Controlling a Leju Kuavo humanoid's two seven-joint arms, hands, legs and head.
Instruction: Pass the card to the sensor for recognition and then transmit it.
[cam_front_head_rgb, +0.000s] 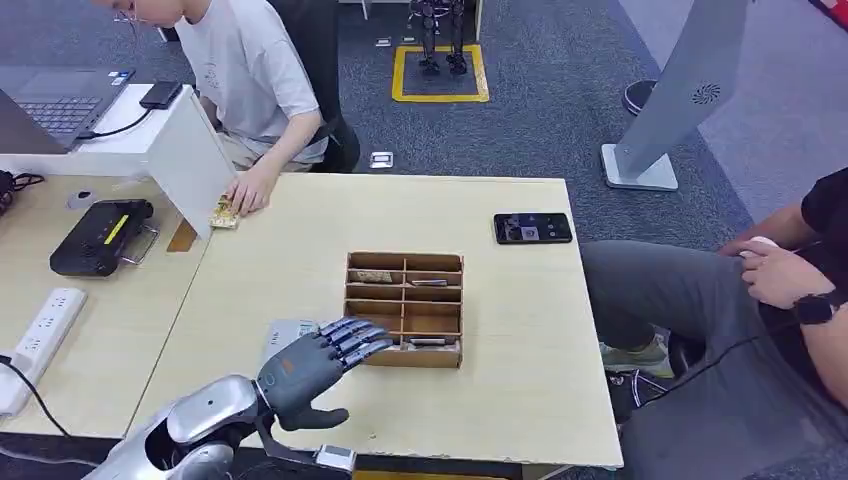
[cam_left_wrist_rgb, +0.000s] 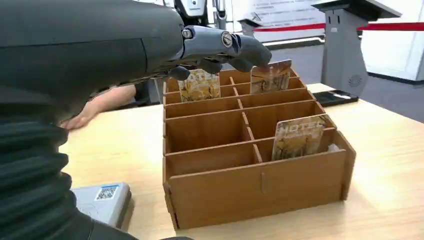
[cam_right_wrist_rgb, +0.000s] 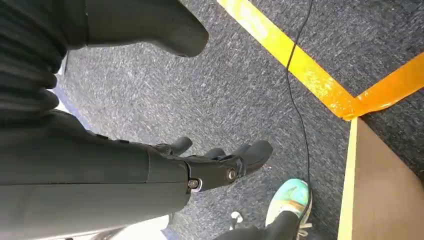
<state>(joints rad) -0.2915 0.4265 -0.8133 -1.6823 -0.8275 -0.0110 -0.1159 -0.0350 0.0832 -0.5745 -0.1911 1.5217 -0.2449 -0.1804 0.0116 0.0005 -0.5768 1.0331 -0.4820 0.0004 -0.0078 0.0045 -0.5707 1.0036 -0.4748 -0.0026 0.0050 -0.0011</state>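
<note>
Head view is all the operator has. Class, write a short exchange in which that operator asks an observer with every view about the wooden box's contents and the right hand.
Operator: What sits in the wooden box? From above I see thin slivers.
Observer: The left wrist view shows cards standing upright in its compartments, the nearest one printed HOTEL.
Operator: And where is the right hand?
Observer: The right hand hangs over grey carpet, fingers apart, holding nothing.
</note>
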